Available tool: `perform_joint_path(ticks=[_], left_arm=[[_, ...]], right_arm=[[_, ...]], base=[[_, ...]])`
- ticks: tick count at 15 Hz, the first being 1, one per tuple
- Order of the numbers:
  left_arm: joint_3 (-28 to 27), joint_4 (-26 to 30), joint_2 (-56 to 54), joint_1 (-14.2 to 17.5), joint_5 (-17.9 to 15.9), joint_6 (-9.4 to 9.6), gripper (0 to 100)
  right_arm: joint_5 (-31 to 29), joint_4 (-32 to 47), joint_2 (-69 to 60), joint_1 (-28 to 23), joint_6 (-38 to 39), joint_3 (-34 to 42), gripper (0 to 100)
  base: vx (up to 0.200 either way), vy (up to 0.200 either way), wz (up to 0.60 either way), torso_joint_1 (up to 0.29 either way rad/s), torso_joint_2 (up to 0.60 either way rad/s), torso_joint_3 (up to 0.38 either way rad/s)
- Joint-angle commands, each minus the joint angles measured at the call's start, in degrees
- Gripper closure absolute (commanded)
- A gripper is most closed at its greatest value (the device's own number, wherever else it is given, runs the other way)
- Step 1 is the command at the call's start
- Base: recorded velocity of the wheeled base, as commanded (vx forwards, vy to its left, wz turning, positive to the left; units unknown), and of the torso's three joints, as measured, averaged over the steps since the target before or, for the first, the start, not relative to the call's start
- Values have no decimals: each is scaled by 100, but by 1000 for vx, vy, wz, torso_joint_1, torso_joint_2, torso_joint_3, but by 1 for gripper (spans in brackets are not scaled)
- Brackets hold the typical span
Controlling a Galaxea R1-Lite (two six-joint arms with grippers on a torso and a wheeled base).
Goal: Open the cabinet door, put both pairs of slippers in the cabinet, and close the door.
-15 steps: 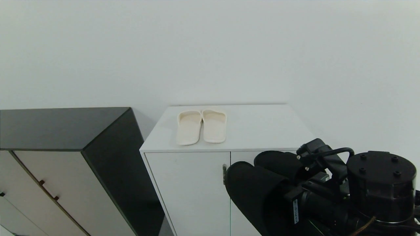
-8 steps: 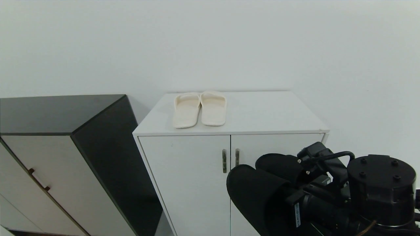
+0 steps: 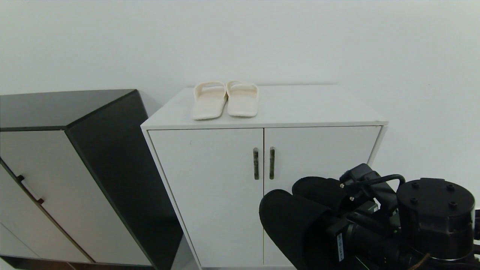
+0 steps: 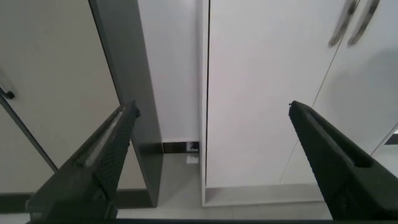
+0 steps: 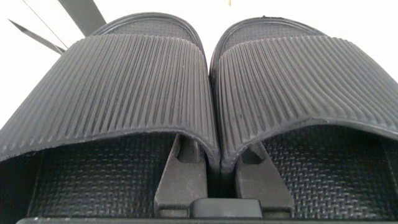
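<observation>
Between the earlier head frames and this one the whole picture shifted, so your camera moved, not the furniture. The white cabinet (image 3: 318, 107) rose in the frame until the two handles (image 3: 255, 163) were in full sight. The task itself had not advanced. The left door (image 3: 210, 187) and right door (image 3: 322, 150) were both shut, and the cream slippers (image 3: 225, 99) lay side by side on the cabinet top, toward its left rear. The black slippers (image 3: 296, 213) hung low in front of the right door. The right gripper (image 5: 217, 177) was clenched on them, its fingers (image 5: 180, 180) pinching the pair's adjoining inner walls together. The left gripper (image 4: 212, 111) stood released, jaws wide, facing the lower left door beside the dark cabinet (image 3: 105, 157). In my judgement you were not yet placed to take a handle with that free gripper. The cabinet's inside was hidden, and the arm and black slippers covered the lower right door. The handles were cut off at the edge of the left wrist view. How near the left gripper stood to the door could not be told.
</observation>
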Motion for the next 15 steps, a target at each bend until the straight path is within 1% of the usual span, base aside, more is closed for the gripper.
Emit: perform_joint_path(ticks=[1, 3, 4, 5, 6, 7, 8, 9, 10, 11, 12, 13, 14, 15], left_arm=[[0, -7, 5, 0, 44, -11, 0], [-35, -104, 5, 0, 343, -11, 0], [-475, -192, 93, -9, 273, -64, 0], [-1134, -86, 603, -26, 246, -169, 0], [-1292, -86, 884, -26, 237, -187, 0], [-1459, -236, 1780, -114, -26, -161, 0], [-1468, -605, 2387, -229, -395, -152, 0], [-1477, -1106, 2967, -264, -703, -161, 0], [-1485, -1405, 3274, -272, -861, -161, 0], [-1503, -2169, 4039, -325, -1406, -143, 0], [-1591, -2477, 4487, -413, -1758, -125, 0], [-1679, -2591, 4769, -519, -1907, -125, 0], [-1828, -2697, 5173, -747, -1977, -125, 0], [-2162, -2837, 5718, -1494, -1934, -117, 0]], right_arm=[[-1, -3, 9, 25, -50, 41, 100], [8, -3, -61, 34, -58, 85, 100], [8, 6, -87, 34, -58, 85, 100], [8, 6, -87, 34, -58, 85, 100], [16, 6, -87, 34, -58, 85, 100], [25, 6, -70, 34, -58, 85, 100], [25, 6, -79, 34, -58, 94, 100], [25, 6, -87, 34, -58, 85, 100], [25, -3, -96, 34, -58, 94, 100], [34, 6, -105, 34, -58, 94, 100], [34, 6, -105, 34, -58, 94, 100], [34, 6, -105, 34, -58, 94, 100], [34, 6, -105, 43, -58, 94, 100], [34, -3, -131, 43, -58, 94, 100]], base=[[0, 0, 0, -154, 481, 320], [0, 0, 0, -154, 474, 327], [0, 0, 0, -119, 471, 334], [0, 0, 0, -119, 466, 334], [0, 0, 0, -119, 466, 334], [0, 0, 0, -115, 466, 354], [0, 0, 0, -100, 447, 354], [0, 0, 0, -76, 456, 364], [0, 0, 0, -56, 432, 359], [0, 0, 0, -36, 437, 383], [0, 0, 0, -41, 437, 388], [0, 0, 0, -27, 432, 413], [0, 0, 0, -12, 271, 286], [0, 0, 0, -2, 178, 163]])
